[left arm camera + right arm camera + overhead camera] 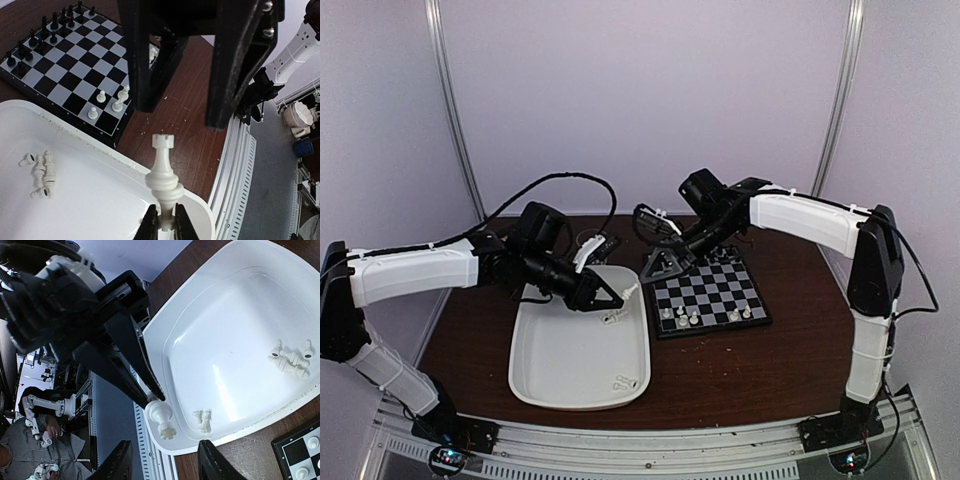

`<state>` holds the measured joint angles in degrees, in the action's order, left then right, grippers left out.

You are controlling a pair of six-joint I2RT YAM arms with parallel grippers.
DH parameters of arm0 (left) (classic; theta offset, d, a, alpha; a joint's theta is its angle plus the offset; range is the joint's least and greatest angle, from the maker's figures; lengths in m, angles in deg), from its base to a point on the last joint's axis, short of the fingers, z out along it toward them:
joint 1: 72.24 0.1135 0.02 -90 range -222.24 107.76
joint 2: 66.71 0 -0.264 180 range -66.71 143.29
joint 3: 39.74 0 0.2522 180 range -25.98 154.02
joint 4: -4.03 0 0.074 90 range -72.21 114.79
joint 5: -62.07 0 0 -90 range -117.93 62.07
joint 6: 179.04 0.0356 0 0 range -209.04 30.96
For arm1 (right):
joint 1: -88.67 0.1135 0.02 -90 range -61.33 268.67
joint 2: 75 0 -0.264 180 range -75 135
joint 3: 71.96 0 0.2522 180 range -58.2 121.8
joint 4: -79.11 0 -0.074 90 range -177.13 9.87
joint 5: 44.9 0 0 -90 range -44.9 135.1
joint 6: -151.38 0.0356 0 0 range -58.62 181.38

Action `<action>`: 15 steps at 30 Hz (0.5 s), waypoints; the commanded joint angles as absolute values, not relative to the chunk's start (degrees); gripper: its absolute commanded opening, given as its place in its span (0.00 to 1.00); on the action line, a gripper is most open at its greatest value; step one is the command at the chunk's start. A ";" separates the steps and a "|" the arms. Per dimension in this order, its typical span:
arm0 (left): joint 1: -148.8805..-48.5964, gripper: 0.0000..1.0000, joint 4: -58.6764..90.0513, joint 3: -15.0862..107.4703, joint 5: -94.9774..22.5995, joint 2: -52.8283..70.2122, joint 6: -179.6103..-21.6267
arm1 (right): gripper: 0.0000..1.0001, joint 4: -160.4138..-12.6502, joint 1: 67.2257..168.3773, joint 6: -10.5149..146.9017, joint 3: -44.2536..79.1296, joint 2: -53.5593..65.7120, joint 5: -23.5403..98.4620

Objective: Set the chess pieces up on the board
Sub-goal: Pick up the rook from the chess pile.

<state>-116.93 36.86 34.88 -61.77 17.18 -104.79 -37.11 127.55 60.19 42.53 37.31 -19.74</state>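
My left gripper (164, 222) is shut on the base of a white chess piece with a notched crown (163, 172) and holds it above the white tray's rim. In the top view that gripper (617, 297) reaches right, towards the board (715, 288). My right gripper (165, 466) is open and empty, its jaws spread just in front of the held piece (161, 418). In the top view it (659, 267) hangs over the board's left edge. A few white pieces (119, 102) stand on the board's near rows. Black pieces (54, 23) line its far side.
The white oblong tray (555, 360) lies left of the board and holds loose white pieces lying down (42, 173), with more (290, 359) and another pair (202, 420) in the right wrist view. Brown tabletop (750, 365) lies in front. A metal rail (650, 462) runs along the near edge.
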 commanded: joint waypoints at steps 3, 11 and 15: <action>-117.41 0.06 34.09 37.55 -63.95 17.58 -104.01 | 0.48 -38.22 128.60 61.38 44.33 39.28 -21.93; -117.77 0.06 34.18 37.96 -64.51 18.26 -104.01 | 0.42 -41.44 128.93 65.27 44.25 40.35 -25.65; -117.85 0.06 34.22 38.18 -64.22 18.52 -103.93 | 0.35 -42.76 128.99 66.51 43.65 40.48 -26.91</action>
<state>-117.43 36.60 36.33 -63.26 17.84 -104.76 -40.10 128.57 64.67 42.82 39.73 -23.80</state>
